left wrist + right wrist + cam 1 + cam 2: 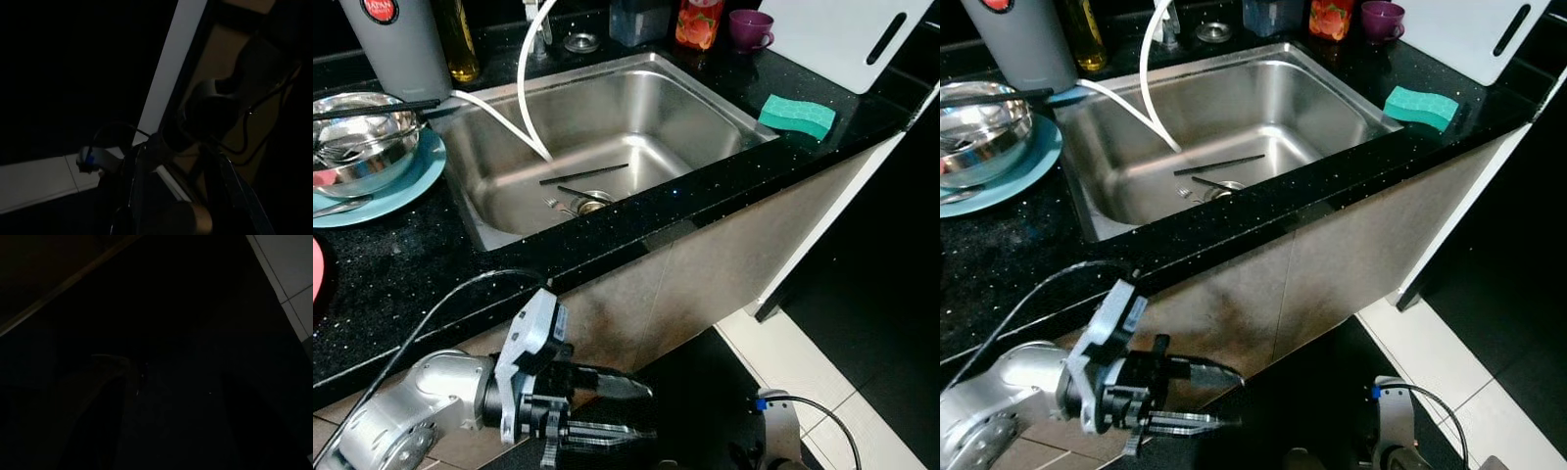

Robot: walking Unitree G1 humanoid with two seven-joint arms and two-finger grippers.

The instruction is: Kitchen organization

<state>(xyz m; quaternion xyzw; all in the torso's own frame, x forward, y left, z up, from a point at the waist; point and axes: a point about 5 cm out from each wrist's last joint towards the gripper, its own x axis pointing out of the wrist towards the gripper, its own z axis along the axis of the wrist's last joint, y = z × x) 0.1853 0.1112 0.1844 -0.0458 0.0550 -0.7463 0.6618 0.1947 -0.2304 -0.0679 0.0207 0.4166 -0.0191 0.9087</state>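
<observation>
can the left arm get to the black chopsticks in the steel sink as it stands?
Probably not yet: the left gripper hangs below the black countertop edge, so the arm must lift over it. The black chopsticks lie uncovered in the steel sink.

Both head cameras look steeply down from close above onto the same sink [607, 147] and black counter [401, 264], while the wrist cameras face dark floor below.

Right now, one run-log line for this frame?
phase: left arm moving at sink | left claw: open, low before cabinet | chopsticks: in basin | sponge: on counter
</observation>
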